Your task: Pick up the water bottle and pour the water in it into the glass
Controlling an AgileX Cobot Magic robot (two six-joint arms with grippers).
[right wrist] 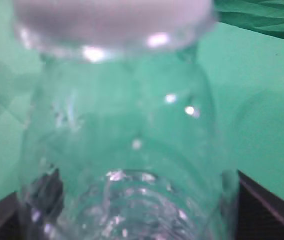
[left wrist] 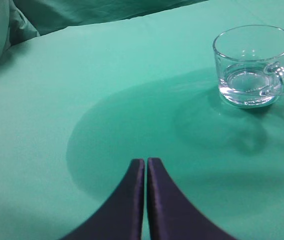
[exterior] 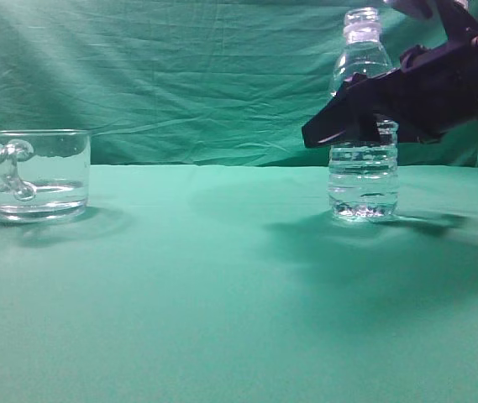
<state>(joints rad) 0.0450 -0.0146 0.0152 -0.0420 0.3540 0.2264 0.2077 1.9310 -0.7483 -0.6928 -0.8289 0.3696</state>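
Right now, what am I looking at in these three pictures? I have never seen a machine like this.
It is a robot with two arms, each ending in a two-fingered gripper with a small camera above it. The side view shows a green cloth table, a water bottle on the right and a glass mug on the left. The right gripper sits around the bottle's middle; whether it is squeezing yet is unclear. Its camera sees the bottle close up. The left gripper, fingers shut and empty, looks towards the glass.
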